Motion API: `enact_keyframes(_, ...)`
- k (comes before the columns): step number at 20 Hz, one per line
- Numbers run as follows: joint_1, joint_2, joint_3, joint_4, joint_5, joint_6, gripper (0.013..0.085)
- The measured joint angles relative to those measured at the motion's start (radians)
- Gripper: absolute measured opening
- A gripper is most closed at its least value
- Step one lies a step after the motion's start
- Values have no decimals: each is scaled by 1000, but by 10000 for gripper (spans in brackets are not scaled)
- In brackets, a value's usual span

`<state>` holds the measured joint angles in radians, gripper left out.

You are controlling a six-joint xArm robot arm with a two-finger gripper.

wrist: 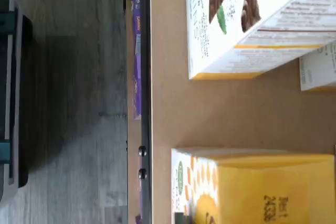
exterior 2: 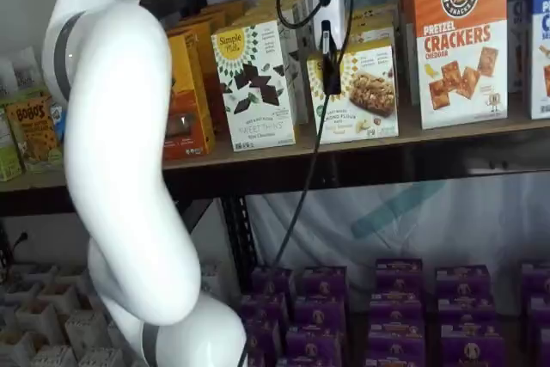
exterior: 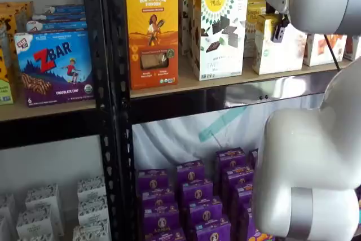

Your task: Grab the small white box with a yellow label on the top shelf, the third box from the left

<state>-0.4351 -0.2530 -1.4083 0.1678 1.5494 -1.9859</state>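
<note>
The small white box (exterior 2: 354, 92) sits on the top shelf (exterior 2: 361, 150), front face out toward the room, between the taller white box with the dark chocolate pieces (exterior 2: 254, 85) on one side and the orange-and-white pretzel crackers box (exterior 2: 460, 40) on the other. It stands at the head of a row of like cartons, so its top is easy to reach from above and in front, which I take to be why the arm comes at it that way. In a shelf view the gripper (exterior 2: 327, 56) hangs straight down over the box's upper front corner, its white body above and a black finger lying against the face beside the round yellow logo, a cable looping alongside. In a shelf view from the other side, a dark finger (exterior: 279, 31) shows at the top of the same carton (exterior: 278, 44), behind the arm's big white joint (exterior: 313, 165). I see only a finger edge-on, so I cannot tell whether the jaws are closed on the box or merely straddling its top. The wrist view looks down on the tan shelf board (wrist: 220, 111) with the chocolate-pattern box (wrist: 252, 22) and a yellow-topped carton (wrist: 252, 184) well apart on it. The neighbours stand close, so any grip would need to stay narrow and vertical.
</note>
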Motion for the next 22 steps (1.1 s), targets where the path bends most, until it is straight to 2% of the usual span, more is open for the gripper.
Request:
enact_keyframes(6, -1, -1, 2, 0, -3, -2, 450)
enact_keyframes(9, -3, 1, -2, 4, 0, -3, 370)
enact_keyframes(10, -3, 4, -6, 4, 6, -2, 370)
enact_keyframes(22, -12, -37, -23, 2, 139, 2, 370)
